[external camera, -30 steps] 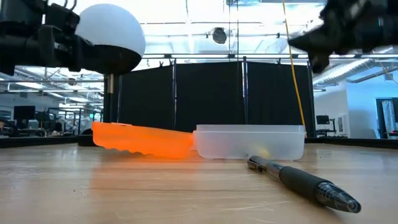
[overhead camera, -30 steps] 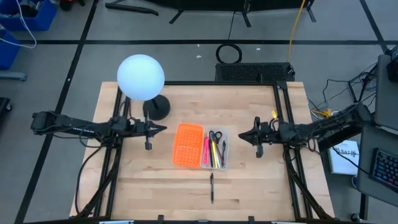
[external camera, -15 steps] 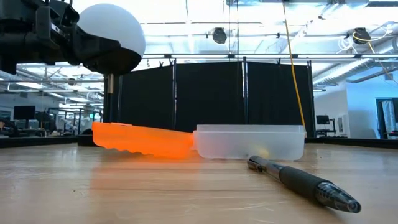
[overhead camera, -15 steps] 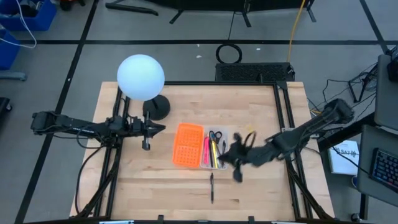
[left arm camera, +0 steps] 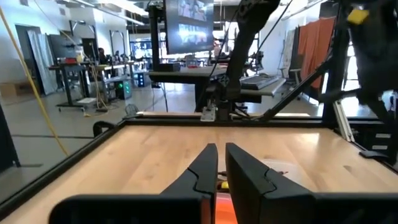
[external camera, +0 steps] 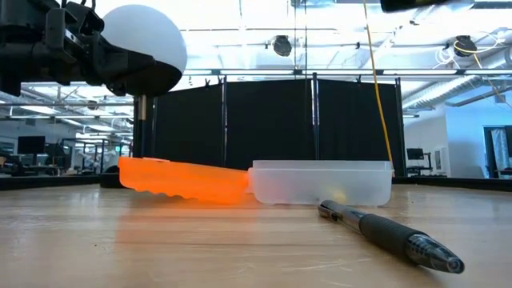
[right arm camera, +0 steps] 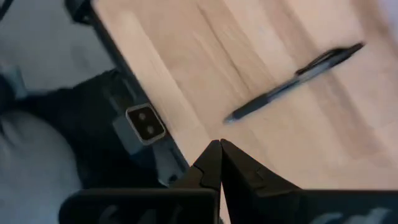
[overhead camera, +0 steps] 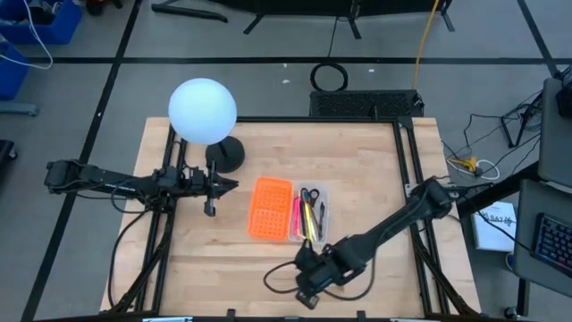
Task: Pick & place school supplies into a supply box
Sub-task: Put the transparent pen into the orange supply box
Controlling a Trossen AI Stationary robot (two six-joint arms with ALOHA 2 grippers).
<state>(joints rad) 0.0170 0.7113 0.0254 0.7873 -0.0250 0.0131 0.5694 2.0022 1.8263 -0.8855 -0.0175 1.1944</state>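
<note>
No readable writing shows. The right end effector [overhead camera: 307,288], fingers together, hovers over the desk [overhead camera: 366,161] front edge near the loose black pen [right arm camera: 292,81]; the high view hides that pen. The left end effector [overhead camera: 230,185], also closed, waits beside the supply box [overhead camera: 288,210] holding pens and scissors

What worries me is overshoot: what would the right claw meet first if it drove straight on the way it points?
Probably the wooden table near its front edge. The right claw, shut, aims there, while the black pen lies off to one side of that line. Depth is unclear.
</note>
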